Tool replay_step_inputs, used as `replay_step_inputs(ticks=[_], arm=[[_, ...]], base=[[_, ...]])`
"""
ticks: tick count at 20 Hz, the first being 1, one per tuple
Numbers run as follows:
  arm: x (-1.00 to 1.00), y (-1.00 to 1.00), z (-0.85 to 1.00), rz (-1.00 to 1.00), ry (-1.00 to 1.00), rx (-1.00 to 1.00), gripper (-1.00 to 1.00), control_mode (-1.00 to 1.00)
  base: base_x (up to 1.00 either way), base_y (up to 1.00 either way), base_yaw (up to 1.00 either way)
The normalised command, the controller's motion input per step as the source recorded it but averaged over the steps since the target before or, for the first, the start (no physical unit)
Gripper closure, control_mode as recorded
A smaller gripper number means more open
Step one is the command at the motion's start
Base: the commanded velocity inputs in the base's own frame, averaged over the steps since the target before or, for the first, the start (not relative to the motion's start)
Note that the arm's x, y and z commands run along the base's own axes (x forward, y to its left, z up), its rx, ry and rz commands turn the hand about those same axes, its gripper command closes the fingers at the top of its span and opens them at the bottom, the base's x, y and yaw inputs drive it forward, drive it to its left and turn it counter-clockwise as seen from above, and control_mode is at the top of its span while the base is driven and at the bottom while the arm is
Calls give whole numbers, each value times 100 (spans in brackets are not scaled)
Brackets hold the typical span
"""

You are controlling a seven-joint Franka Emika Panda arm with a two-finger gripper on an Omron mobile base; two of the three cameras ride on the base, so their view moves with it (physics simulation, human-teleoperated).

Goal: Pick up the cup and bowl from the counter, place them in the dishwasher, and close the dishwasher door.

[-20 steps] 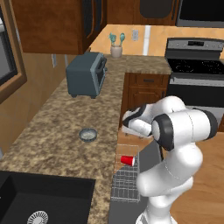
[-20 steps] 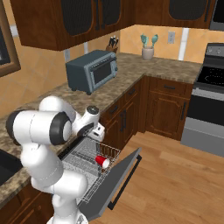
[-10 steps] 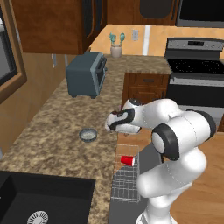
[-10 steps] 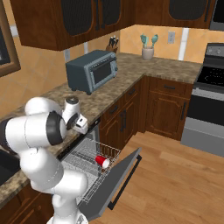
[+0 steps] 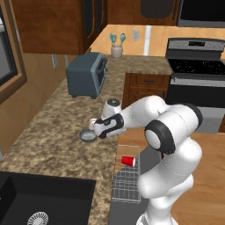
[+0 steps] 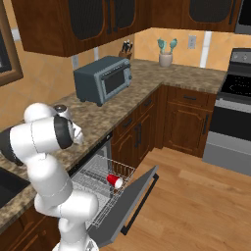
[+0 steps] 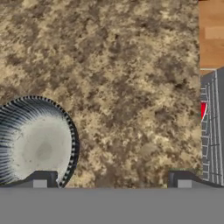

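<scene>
The grey bowl sits on the brown granite counter, not far from its front edge. My gripper hovers just above the bowl's right side, open and empty. In the hand view the bowl lies at the lower left. One fingertip is over the bowl's rim and the other is over bare counter. The red cup lies on its side in the dishwasher's wire rack. The same cup appears behind the lowered dishwasher door.
A grey toaster oven stands further back on the counter. A beige holder with teal utensils is in the corner. The black sink lies at the near left, the stove at the right.
The arm has swung left from over the dishwasher, across the counter's edge, to just above the bowl. The gripper stayed open. The cup has not moved.
</scene>
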Motion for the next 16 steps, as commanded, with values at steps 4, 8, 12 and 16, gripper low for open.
replay_step_inputs(ticks=[4, 8, 12, 16], arm=[[9, 41, 10, 0, 0, 0, -100, -100], [16, 35, -3, 0, 0, 0, -100, -100], [11, 2, -30, 0, 0, 0, -100, -100], [1, 0, -39, 0, 0, 2, -100, -100]], base=[[0, 0, 0], [0, 0, 0], [0, 0, 0], [0, 0, 0]])
